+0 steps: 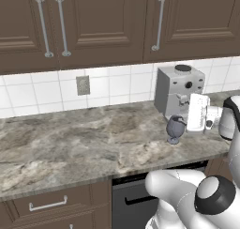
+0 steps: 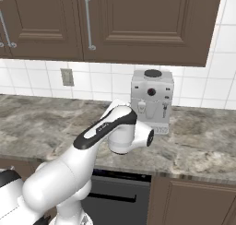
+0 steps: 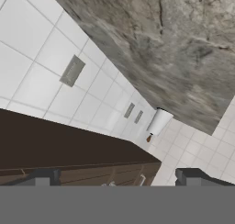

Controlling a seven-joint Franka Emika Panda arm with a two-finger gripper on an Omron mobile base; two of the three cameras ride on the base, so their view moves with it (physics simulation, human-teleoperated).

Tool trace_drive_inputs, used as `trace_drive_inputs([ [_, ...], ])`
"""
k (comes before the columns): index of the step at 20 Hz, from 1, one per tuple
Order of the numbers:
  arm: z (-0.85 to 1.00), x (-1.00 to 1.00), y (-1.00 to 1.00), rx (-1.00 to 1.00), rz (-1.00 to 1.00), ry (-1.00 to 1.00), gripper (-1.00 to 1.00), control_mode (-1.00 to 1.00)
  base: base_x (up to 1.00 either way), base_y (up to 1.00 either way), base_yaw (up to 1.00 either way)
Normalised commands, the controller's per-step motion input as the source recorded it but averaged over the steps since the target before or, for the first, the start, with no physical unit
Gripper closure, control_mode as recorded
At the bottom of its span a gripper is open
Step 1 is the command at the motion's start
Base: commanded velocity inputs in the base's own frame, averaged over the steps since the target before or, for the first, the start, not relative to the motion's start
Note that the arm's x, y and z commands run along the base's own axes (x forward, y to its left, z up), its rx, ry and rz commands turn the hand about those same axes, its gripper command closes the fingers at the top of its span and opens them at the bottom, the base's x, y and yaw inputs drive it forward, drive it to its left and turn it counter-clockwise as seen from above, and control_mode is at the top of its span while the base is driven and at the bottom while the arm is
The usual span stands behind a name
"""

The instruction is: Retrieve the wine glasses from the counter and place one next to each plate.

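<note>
A smoky grey wine glass (image 1: pixel 175 128) stands upright on the marble counter (image 1: pixel 84 143), just in front of the coffee machine. My gripper (image 1: pixel 188 116) hovers close to the glass's right at bowl height, pointing left along the counter. In the hand view its fingertips (image 3: pixel 43 177) stand far apart with nothing between them, so the gripper (image 3: pixel 117 179) is open. That view looks along the counter (image 3: pixel 183 48) and the tiled wall. In the right base view my own arm (image 2: pixel 106 127) covers the spot where the glass stands. The plates are out of view.
A silver coffee machine (image 1: pixel 179 94) (image 2: pixel 152 102) stands against the white tiles right behind the glass. Dark upper cabinets (image 1: pixel 93 21) hang overhead. A wall outlet (image 1: pixel 83 85) sits to the left. A paper towel roll (image 3: pixel 159 122) stands far along the counter.
</note>
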Motion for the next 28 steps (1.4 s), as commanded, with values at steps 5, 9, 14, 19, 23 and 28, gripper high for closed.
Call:
trace_drive_inputs([
  [5, 0.0, 0.0, 0.0, 0.0, 0.0, 0.0, -1.0, 1.0, 0.09, -0.56, 0.03],
  [9, 0.0, 0.0, 0.0, 0.0, 0.0, 0.0, -1.0, 1.0, 0.0, -0.45, -0.01],
  [14, 0.0, 0.0, 0.0, 0.0, 0.0, 0.0, -1.0, 1.0, 0.02, -0.11, -0.07],
  [19, 0.0, 0.0, 0.0, 0.0, 0.0, 0.0, -1.0, 1.0, 0.2, 0.22, -0.03],
  [23, 0.0, 0.0, 0.0, 0.0, 0.0, 0.0, -1.0, 1.0, 0.26, 0.0, 0.0],
  [28, -0.01, 0.01, -0.04, 0.0, 0.0, 0.0, -1.0, -1.0, 0.04, 0.0, 0.0],
])
